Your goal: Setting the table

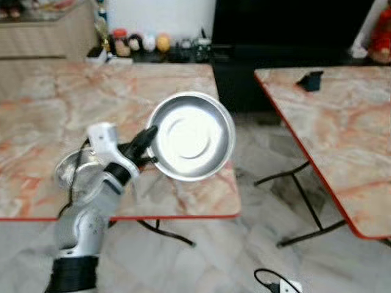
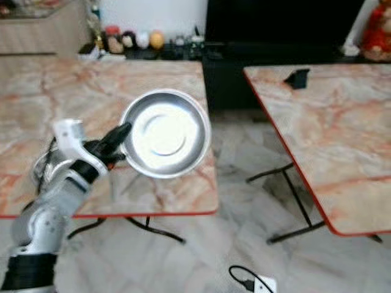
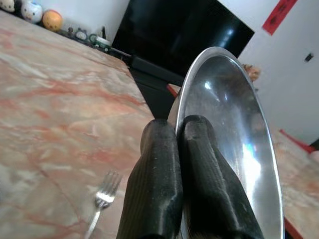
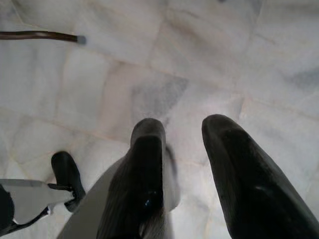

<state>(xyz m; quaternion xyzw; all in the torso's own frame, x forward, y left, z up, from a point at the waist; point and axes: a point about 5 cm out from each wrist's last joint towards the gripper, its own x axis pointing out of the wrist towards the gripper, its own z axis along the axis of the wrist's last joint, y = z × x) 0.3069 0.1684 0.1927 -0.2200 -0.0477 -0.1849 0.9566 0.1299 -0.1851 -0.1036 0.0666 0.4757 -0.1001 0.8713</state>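
A shiny round stainless-steel plate (image 1: 192, 136) with a raised rim is held up in the air above the near right corner of the marble-patterned folding table with a red edge (image 1: 73, 110), its hollow face turned toward the head camera. The left gripper (image 1: 148, 146) pinches the plate's rim at its left side, the two black fingers (image 3: 164, 184) clamped close together on the metal edge. On the tabletop below, near the gripper, lies a silver metal fork (image 3: 101, 201). A second marble-patterned table (image 1: 342, 128) stands well apart to the right, with a small dark object (image 1: 310, 80) on its far end. The right gripper (image 4: 182, 149) hangs over the pale tiled floor (image 4: 199, 59), its fingers spread apart and holding nothing.
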